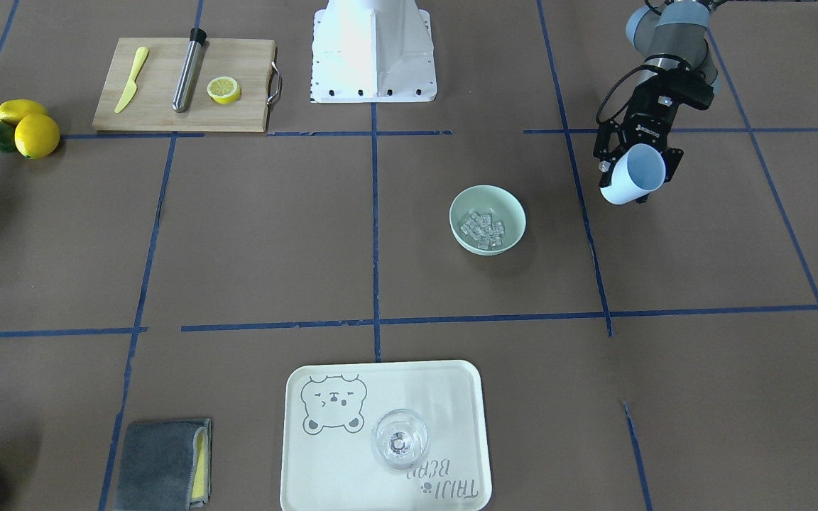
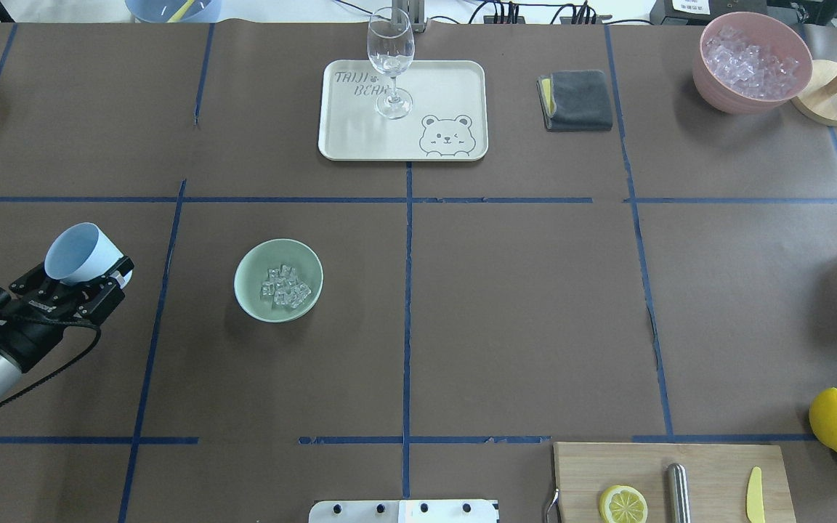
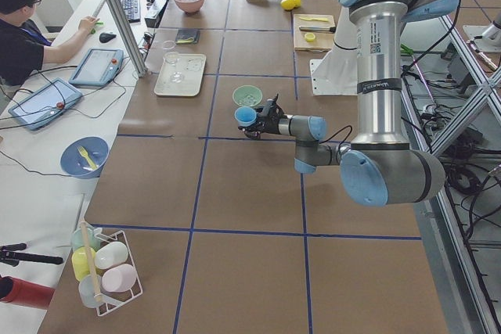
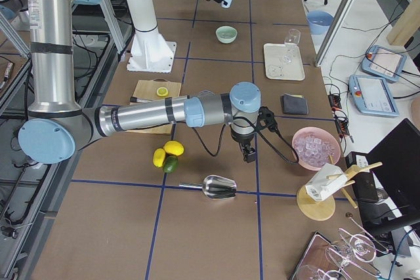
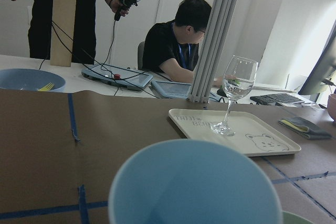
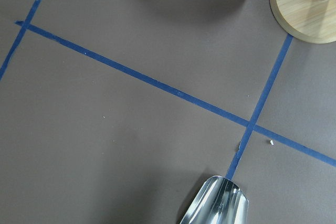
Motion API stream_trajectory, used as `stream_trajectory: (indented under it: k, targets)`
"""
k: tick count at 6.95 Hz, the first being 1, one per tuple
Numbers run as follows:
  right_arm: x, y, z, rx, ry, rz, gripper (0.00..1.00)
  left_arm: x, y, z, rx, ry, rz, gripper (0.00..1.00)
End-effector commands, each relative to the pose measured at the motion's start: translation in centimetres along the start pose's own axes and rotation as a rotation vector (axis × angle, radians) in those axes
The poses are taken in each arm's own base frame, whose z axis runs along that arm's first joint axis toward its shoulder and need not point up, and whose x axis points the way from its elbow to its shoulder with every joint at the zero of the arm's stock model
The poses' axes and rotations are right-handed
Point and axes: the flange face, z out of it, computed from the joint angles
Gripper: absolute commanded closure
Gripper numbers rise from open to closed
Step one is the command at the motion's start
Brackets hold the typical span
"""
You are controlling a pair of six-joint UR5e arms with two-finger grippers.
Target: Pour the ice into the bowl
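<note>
Jaws of the left gripper (image 2: 73, 282) clamp the light blue cup (image 2: 83, 250) by its wall, tilted, off the tabletop (image 2: 462, 327), and it looks empty; the right gripper's (image 4: 249, 155) jaws are wide open and empty. The ice (image 2: 285, 285) lies piled in the bowl (image 2: 244, 280), right of the cup and apart from it. The cubes are probably slippery, hard and light, so better tipped from a container than pinched. The pink container (image 2: 709, 73) at far right holds more ice, and the wine glass (image 2: 391, 65) on the tray (image 2: 455, 80) is empty.
</note>
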Motion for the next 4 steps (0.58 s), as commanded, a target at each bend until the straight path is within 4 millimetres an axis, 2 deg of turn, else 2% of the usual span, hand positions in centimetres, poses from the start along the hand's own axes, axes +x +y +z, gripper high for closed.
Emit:
stream_trajectory:
  k: [1, 2, 4]
  targets:
    - [0.0, 0.0, -0.1, 0.002, 0.000, 0.000, 0.00, -4.0, 0.6, 1.7, -0.039, -0.197, 0.021, 1.00]
    - [0.0, 0.0, -0.2, 0.004, 0.001, 0.002, 0.00, -7.0, 2.4, 2.0, -0.008, -0.272, 0.051, 1.00]
    - [0.0, -0.1, -0.3, 0.006, 0.002, 0.002, 0.00, -9.2, 4.0, 2.1, 0.007, -0.319, 0.042, 1.00]
